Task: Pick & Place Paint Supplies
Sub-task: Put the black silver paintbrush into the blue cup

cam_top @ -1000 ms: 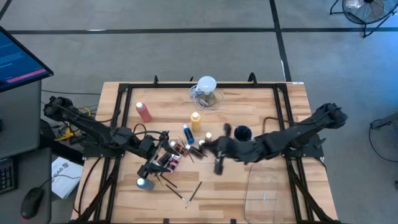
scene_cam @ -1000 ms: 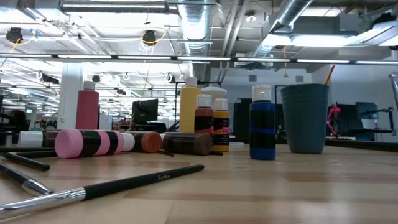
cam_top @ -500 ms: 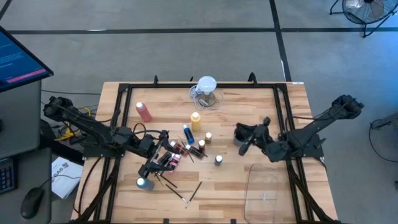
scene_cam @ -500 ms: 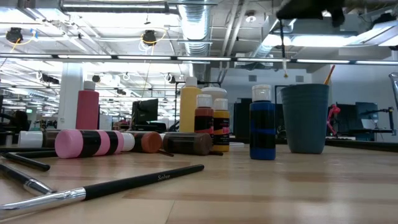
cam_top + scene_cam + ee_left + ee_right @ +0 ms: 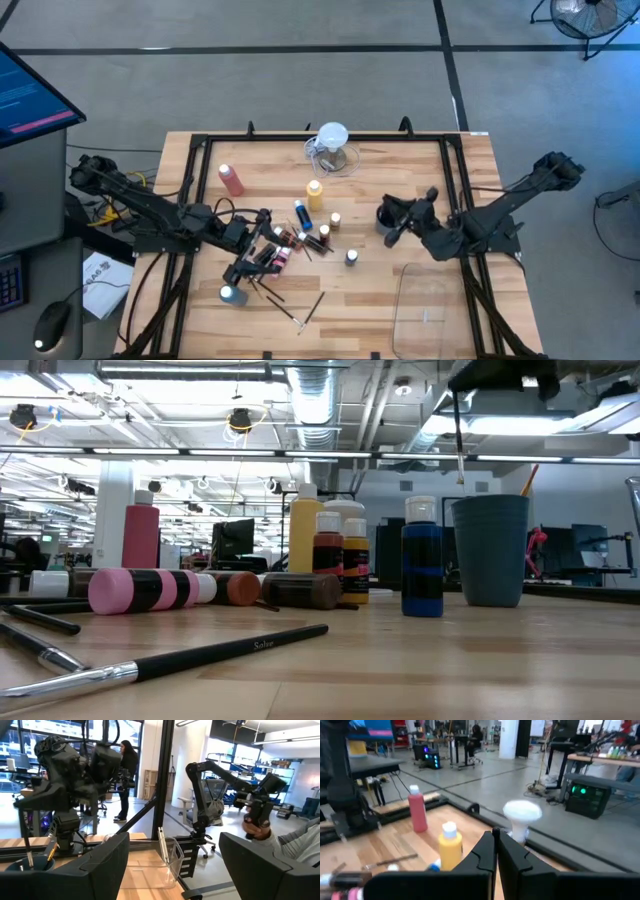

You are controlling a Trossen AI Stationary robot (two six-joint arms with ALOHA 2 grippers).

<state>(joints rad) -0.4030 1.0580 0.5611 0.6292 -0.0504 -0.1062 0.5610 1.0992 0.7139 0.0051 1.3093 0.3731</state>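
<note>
My right gripper point(image 5: 396, 226) is shut on a thin dark paintbrush point(image 5: 458, 440) above the dark grey cup point(image 5: 490, 550) at centre right. An orange-handled brush point(image 5: 527, 480) stands in that cup. Mid-table are the yellow point(image 5: 315, 192), pink-red point(image 5: 231, 179) and blue point(image 5: 300, 213) squeeze bottles and small white-capped bottles point(image 5: 351, 257), all upright except the blue squeeze bottle, which lies on its side. More small bottles lie on their sides point(image 5: 140, 590). Loose brushes point(image 5: 310, 308) lie flat near the front. My left gripper point(image 5: 266, 218) hovers open above the left of this cluster, its fingers point(image 5: 100, 865) wide apart around nothing. My right gripper holds the paintbrush by its upper end point(image 5: 456, 395), where the fingers meet it at the top edge of the low view. The brush hangs nearly upright below the gripper, lifted clear. Its lower end point(image 5: 461, 482) is just above the cup's rim.
A lamp with a white round top point(image 5: 332, 150) stands at the far middle. A clear shallow tray point(image 5: 430, 300) lies at the near right. A black frame rail point(image 5: 330, 138) runs along the table's edges. People are in the room beyond point(image 5: 260, 820).
My right gripper has drawn back from the cluster of small bottles toward the table's right edge, turning as it went, and now sits over the cup with the brush hanging below it. A small white-capped bottle it had covered now shows.
</note>
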